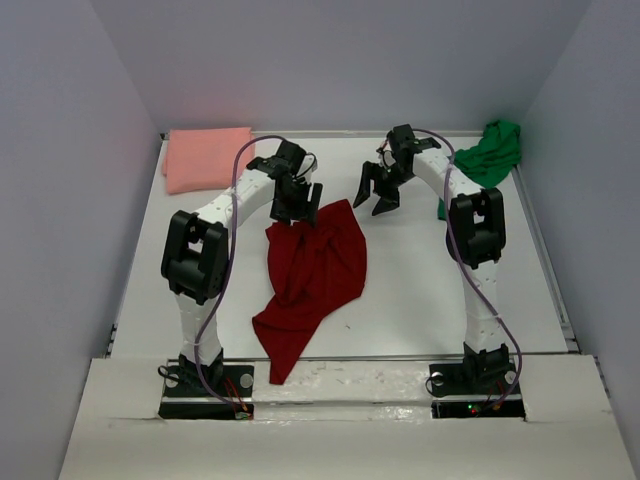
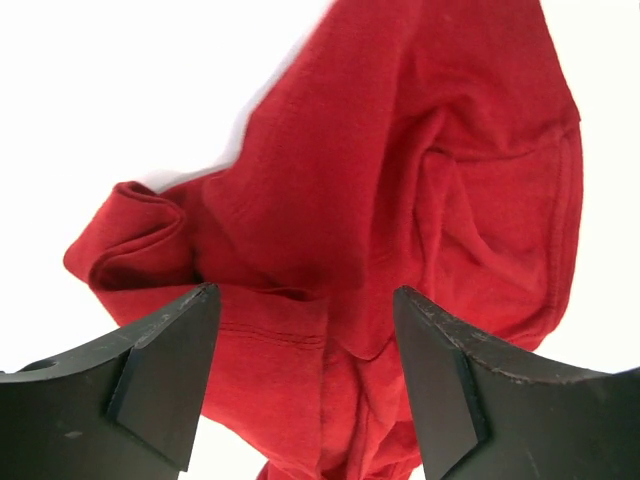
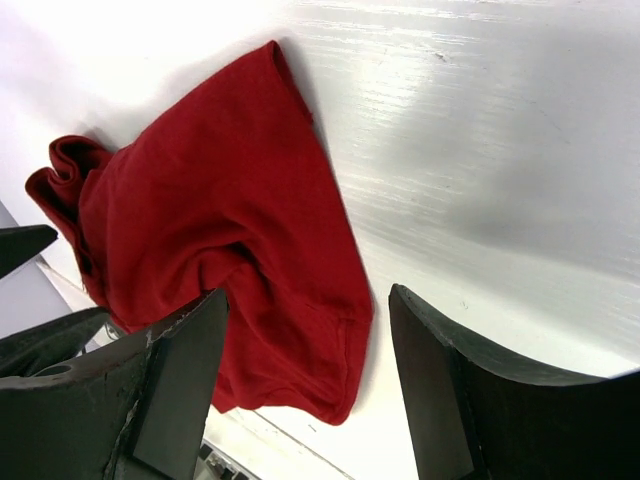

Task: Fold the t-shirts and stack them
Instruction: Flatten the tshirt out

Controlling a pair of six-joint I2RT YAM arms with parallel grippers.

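Note:
The dark red t-shirt (image 1: 312,275) lies crumpled in the middle of the table, one end trailing over the near edge. My left gripper (image 1: 303,207) is open just above its far left corner; the left wrist view shows red cloth (image 2: 400,200) between the open fingers. My right gripper (image 1: 377,193) is open and empty, hovering above the table just right of the shirt's far end (image 3: 230,210). The salmon pink t-shirt (image 1: 205,156) lies folded at the far left. The bright green t-shirt (image 1: 490,155) is bunched at the far right.
The white table (image 1: 440,290) is walled in by grey panels on the left, back and right. A white board (image 1: 330,425) covers the near edge around the arm bases. Bare table lies right of the red shirt.

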